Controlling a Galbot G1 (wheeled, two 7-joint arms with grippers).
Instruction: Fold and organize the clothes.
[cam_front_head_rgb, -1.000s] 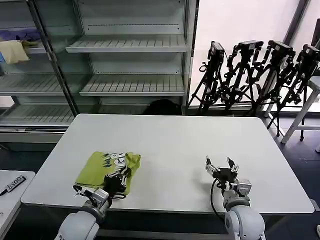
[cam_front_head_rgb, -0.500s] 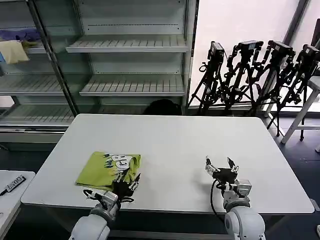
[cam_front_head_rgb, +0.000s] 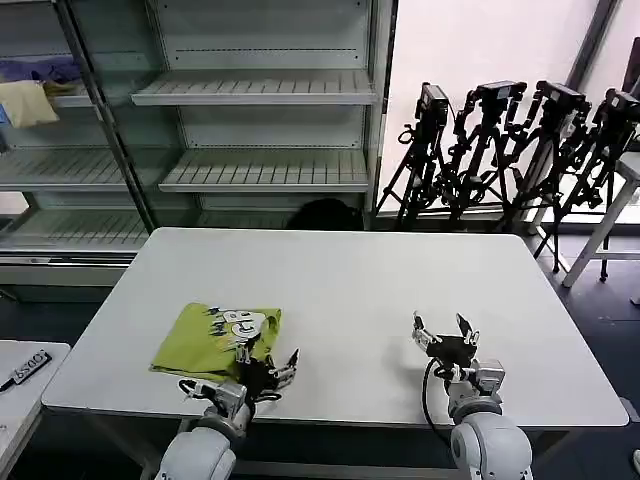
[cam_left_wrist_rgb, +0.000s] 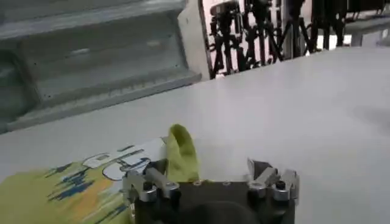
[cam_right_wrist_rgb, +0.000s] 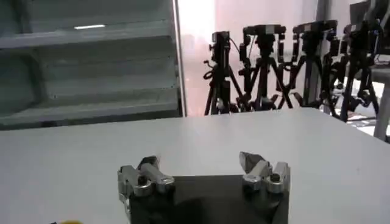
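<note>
The lime yellow-green T-shirt (cam_front_head_rgb: 215, 339) lies folded into a compact rectangle on the white table (cam_front_head_rgb: 350, 290), near the table's front edge on the robot's left side, with its white-and-dark print facing up toward the far right corner of the fold. The left gripper (cam_front_head_rgb: 268, 368) sits low over the table just beside the shirt's near right corner, its jaws spread apart and holding nothing; from the left wrist view the shirt (cam_left_wrist_rgb: 79, 179) reaches up to one finger (cam_left_wrist_rgb: 146, 182), though whether cloth and metal actually touch is hard to judge. A small fold of fabric stands up at that corner. The right gripper (cam_front_head_rgb: 445, 340) rests well apart from the shirt, toward the front right of the table, jaws likewise open and empty above bare tabletop (cam_right_wrist_rgb: 201, 140)
</note>
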